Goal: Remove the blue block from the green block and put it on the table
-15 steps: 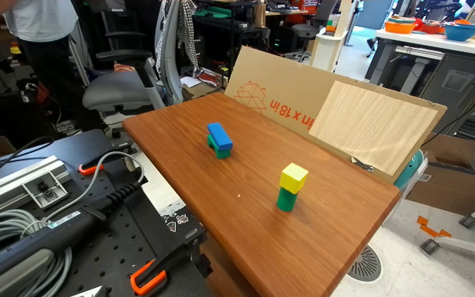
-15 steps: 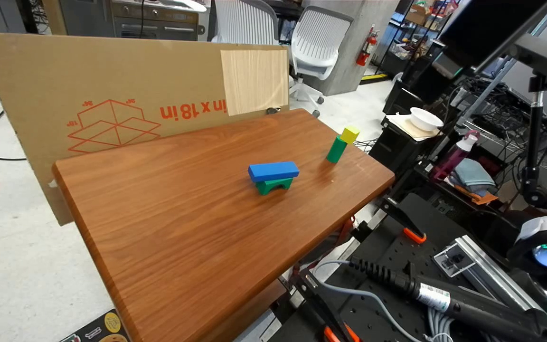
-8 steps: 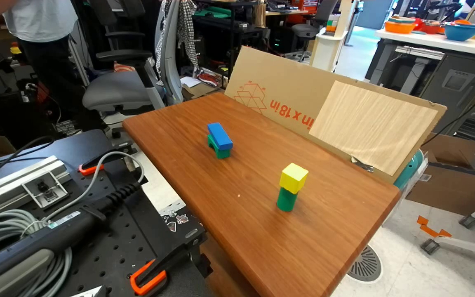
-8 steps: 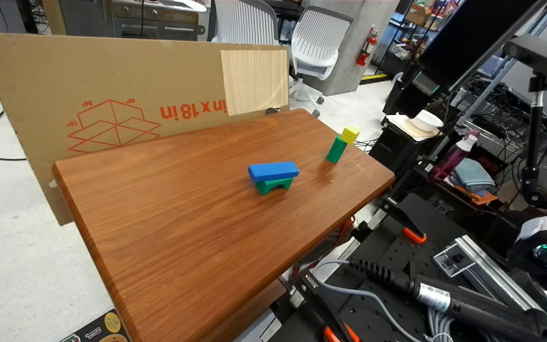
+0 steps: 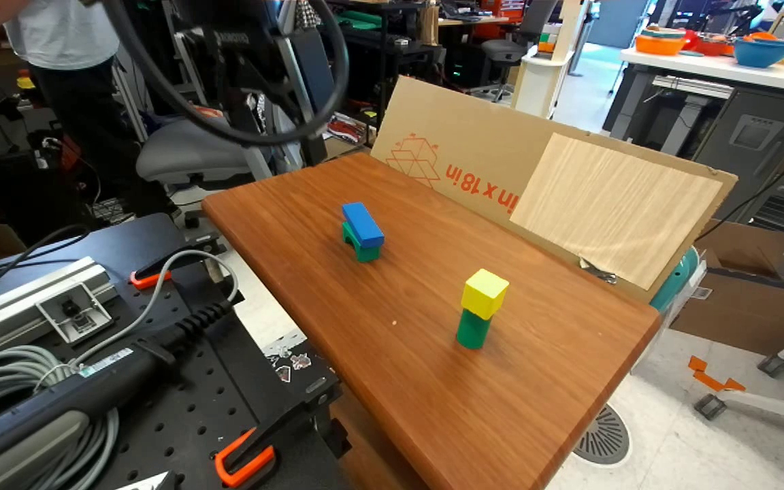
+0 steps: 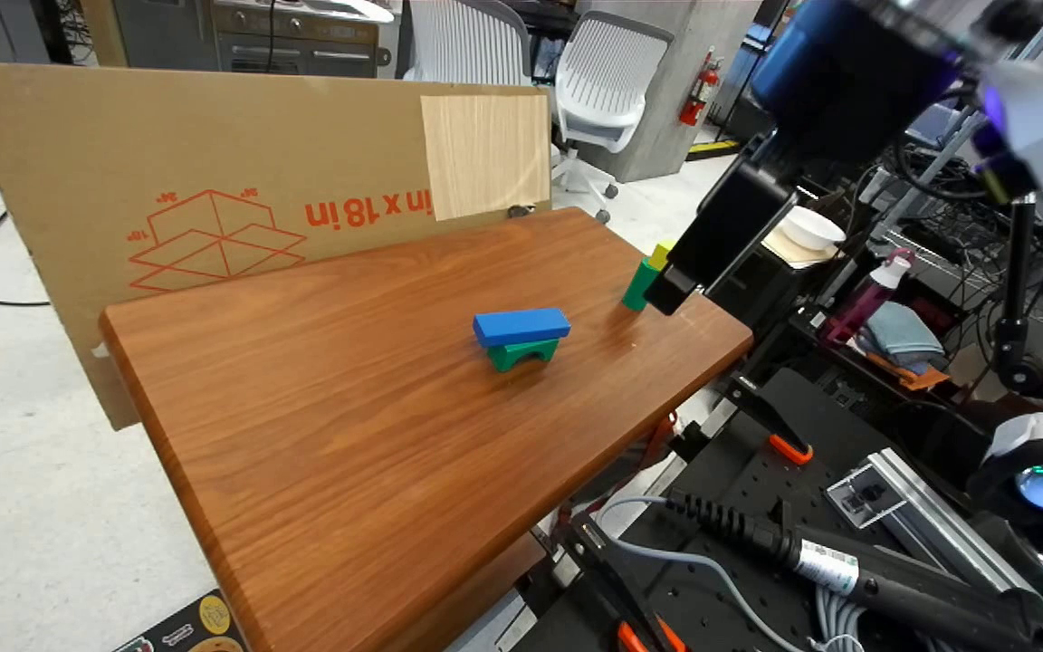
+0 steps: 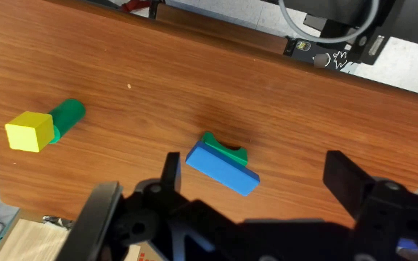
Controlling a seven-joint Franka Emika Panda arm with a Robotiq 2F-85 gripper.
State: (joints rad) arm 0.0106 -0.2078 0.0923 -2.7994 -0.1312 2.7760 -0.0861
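The blue block is a bright oblong lying flat on top of the green block, a small arch-shaped piece standing on the brown wooden table. The blue block and green block also show in an exterior view. My gripper is open and empty. In the wrist view the blue block appears between the fingers, nearer the left one, and below them; the green block is partly hidden under it. In an exterior view the gripper hangs above the table's right end, apart from the blocks.
A yellow cube stands on a green cylinder on the table; the gripper partly covers this stack in an exterior view. A cardboard sheet with a plywood sheet stands along a long table edge. A black equipment bench adjoins the opposite side.
The arm and gripper have come down into both exterior views, lower over the table and toward the blocks. The blocks have not moved.
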